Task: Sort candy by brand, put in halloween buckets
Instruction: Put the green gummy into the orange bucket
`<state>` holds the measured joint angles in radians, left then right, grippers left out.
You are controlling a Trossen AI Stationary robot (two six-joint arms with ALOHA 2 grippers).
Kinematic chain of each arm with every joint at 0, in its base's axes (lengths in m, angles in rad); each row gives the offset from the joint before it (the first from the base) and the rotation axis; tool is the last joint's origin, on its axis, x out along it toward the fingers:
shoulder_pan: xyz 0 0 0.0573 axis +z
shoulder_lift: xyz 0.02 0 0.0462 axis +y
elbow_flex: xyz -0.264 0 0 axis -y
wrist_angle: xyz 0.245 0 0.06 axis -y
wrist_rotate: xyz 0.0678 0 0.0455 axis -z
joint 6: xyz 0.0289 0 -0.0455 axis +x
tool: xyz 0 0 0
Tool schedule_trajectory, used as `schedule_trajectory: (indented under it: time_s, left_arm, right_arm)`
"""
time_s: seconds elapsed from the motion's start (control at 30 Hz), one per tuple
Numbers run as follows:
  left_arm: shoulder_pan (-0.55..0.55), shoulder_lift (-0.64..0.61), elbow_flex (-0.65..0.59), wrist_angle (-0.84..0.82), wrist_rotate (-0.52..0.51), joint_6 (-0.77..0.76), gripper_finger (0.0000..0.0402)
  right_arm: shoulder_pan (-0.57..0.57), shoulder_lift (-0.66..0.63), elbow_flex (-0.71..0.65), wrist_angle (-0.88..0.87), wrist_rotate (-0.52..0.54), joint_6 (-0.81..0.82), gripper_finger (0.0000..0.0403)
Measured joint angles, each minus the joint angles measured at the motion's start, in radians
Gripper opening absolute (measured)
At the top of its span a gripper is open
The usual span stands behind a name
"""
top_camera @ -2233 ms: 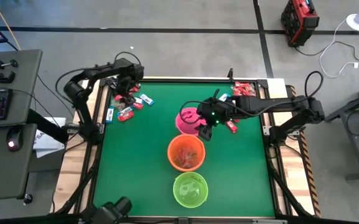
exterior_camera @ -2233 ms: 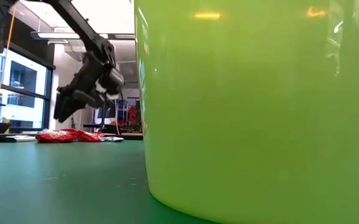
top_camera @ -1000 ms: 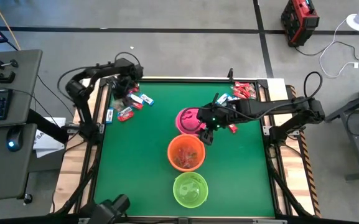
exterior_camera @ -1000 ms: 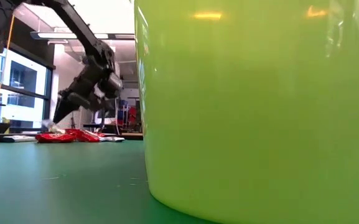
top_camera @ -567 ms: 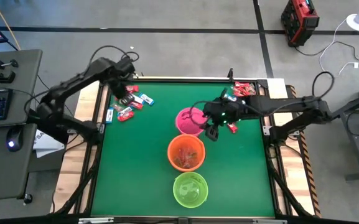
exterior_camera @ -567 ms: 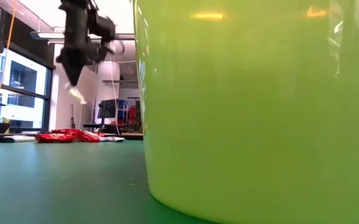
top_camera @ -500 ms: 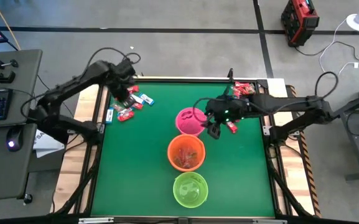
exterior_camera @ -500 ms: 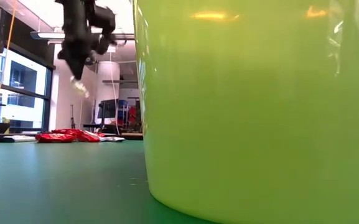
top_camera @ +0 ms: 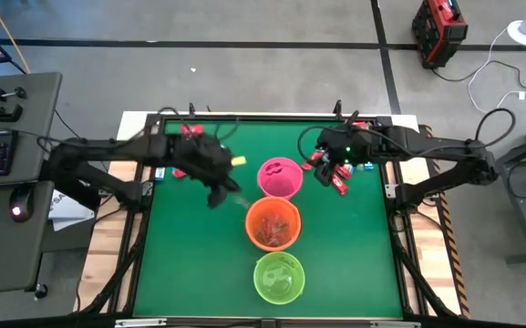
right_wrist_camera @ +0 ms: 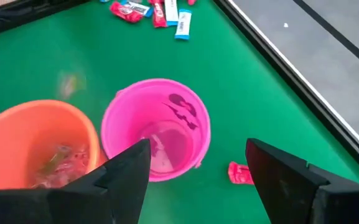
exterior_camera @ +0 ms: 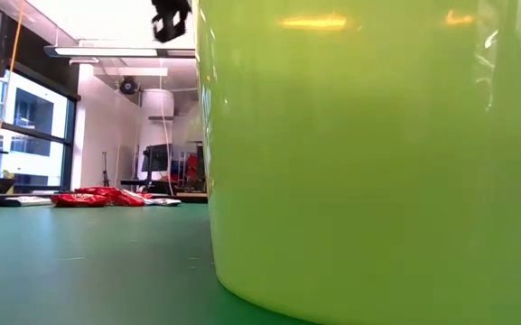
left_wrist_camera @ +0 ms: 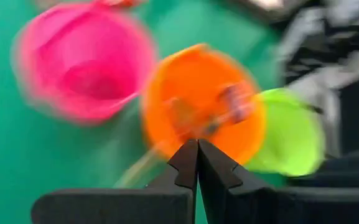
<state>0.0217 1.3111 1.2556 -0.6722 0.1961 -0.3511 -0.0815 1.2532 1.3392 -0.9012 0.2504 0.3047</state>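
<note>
Three halloween buckets stand in a row down the table's middle: pink (top_camera: 279,177), orange (top_camera: 273,224) and lime green (top_camera: 279,277). The green one fills the low view (exterior_camera: 377,153). My left gripper (top_camera: 221,193) hangs above the table just left of the orange bucket. It is shut on a small pale candy (top_camera: 236,200), which shows as a blur. My right gripper (top_camera: 324,173) stands open to the right of the pink bucket, over loose red candy (top_camera: 339,185). More candy lies at the far left (top_camera: 179,171). My left gripper pinches the pale candy (left_wrist_camera: 143,169) between its shut fingertips (left_wrist_camera: 188,163). The candy trails below them, clear of the table, and is only a blurred streak. Which end the fingers have cannot be told.
The orange bucket holds several wrappers (right_wrist_camera: 61,158). A red candy (right_wrist_camera: 240,174) lies beside the pink bucket's foot. More candy sits at the far right corner (top_camera: 354,126). Open green table lies on either side of the bucket row.
My left gripper has risen from the far-left candy pile with the pale candy hanging from its fingertips. It has then swung toward the table's right and near side, up to the orange bucket. My right gripper has drawn away from the pink bucket toward the far right, staying open.
</note>
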Motion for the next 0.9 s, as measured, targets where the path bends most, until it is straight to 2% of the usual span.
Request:
schedule_trajectory:
  time_s: [0.1, 0.23, 0.3, 0.4, 0.5, 0.57, 0.67, 0.77, 0.83, 0.9]
  left_arm:
    - [-0.076, 0.041, 0.001, 0.111, 0.011, 0.043, 0.0000]
    - [-0.119, 0.108, 0.001, 0.145, 0.004, 0.074, 0.0000]
    - [-0.117, 0.126, 0.001, 0.050, -0.045, 0.083, 0.0000]
    - [-0.082, 0.124, 0.000, -0.195, -0.166, 0.117, 0.0000]
    - [-0.031, 0.091, -0.026, -0.263, -0.204, 0.212, 0.0000]
    - [0.017, 0.060, -0.076, -0.225, -0.176, 0.260, 0.0001]
    - [0.113, 0.060, -0.165, -0.173, -0.071, 0.272, 0.0012]
    - [0.192, 0.096, -0.238, -0.111, 0.060, 0.155, 0.0038]
    - [0.207, 0.116, -0.277, -0.056, 0.136, 0.081, 0.0063]
    - [0.189, 0.131, -0.297, -0.020, 0.125, 0.037, 0.0091]
  right_arm:
    - [-0.010, 0.000, 0.000, -0.014, 0.000, -0.018, 0.0256]
    - [-0.019, 0.000, 0.000, -0.019, -0.012, -0.022, 0.0256]
    - [-0.019, 0.000, 0.000, -0.024, -0.017, -0.022, 0.0256]
    - [-0.019, 0.000, 0.000, -0.039, -0.018, -0.024, 0.0256]
    - [-0.019, 0.000, 0.000, -0.044, -0.018, -0.031, 0.0256]
    - [-0.019, 0.000, 0.000, -0.040, -0.018, -0.036, 0.0256]
    - [-0.019, 0.000, 0.000, -0.037, -0.018, -0.017, 0.0256]
    - [-0.019, 0.000, 0.000, -0.041, -0.018, 0.009, 0.0256]
    - [-0.019, 0.000, 0.000, -0.043, -0.017, 0.022, 0.0256]
    - [-0.019, 0.000, 0.000, -0.045, -0.015, 0.039, 0.0256]
